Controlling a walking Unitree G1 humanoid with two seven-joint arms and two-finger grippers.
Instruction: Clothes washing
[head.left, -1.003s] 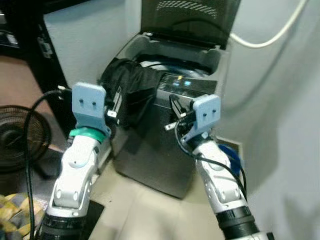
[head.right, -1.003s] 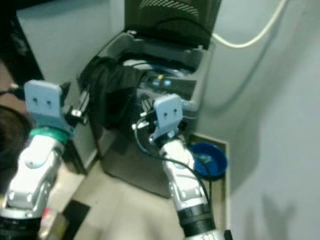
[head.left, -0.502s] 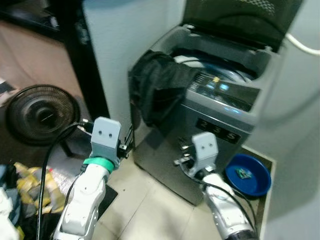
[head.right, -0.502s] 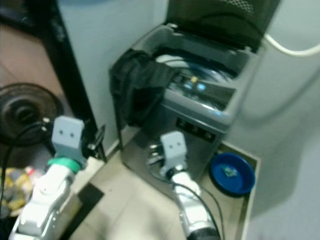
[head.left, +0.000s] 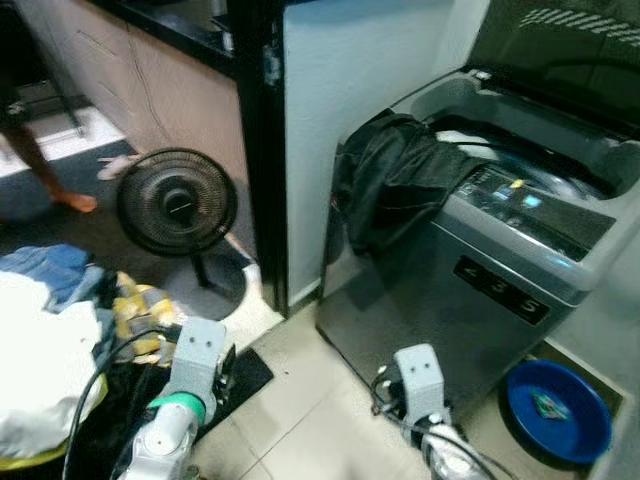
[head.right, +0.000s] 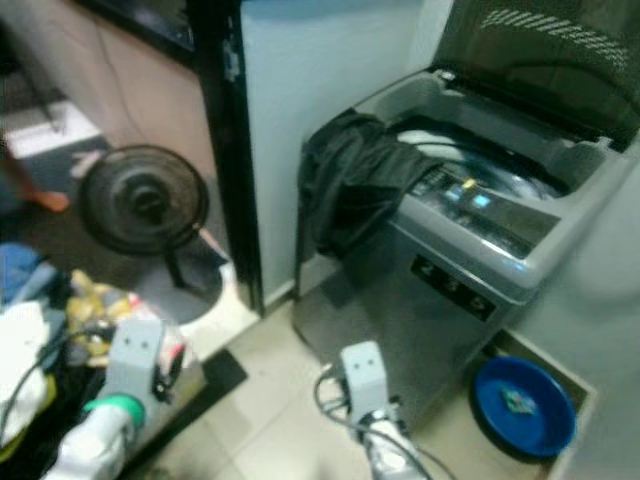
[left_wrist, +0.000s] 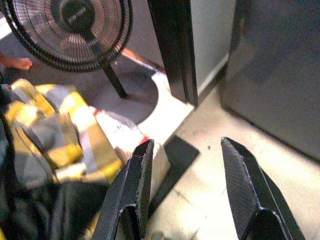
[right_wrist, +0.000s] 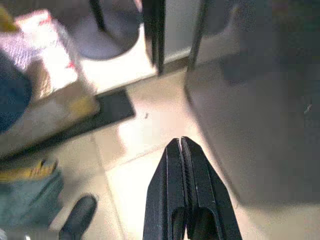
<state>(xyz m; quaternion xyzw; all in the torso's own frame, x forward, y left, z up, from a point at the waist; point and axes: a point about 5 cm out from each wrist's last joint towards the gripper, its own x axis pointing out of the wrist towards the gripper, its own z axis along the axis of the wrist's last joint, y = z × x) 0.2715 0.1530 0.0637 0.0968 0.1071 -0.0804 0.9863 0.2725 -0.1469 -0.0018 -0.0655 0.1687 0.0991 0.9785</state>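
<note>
On the tiled floor, the washing machine (head.left: 500, 250) stood open upper right, a black garment (head.left: 395, 180) over its rim—left gripper (left_wrist: 187, 190) spread, right gripper (right_wrist: 182, 200) clenched empty—so fetching more from the laundry pile (head.left: 60, 330), lower left, seemed next.

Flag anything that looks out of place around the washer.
A black garment hangs over the front left rim of the washing machine, half in the tub and half down its outside, with the lid up. Loose clothes lie heaped on the floor near a fan.
</note>
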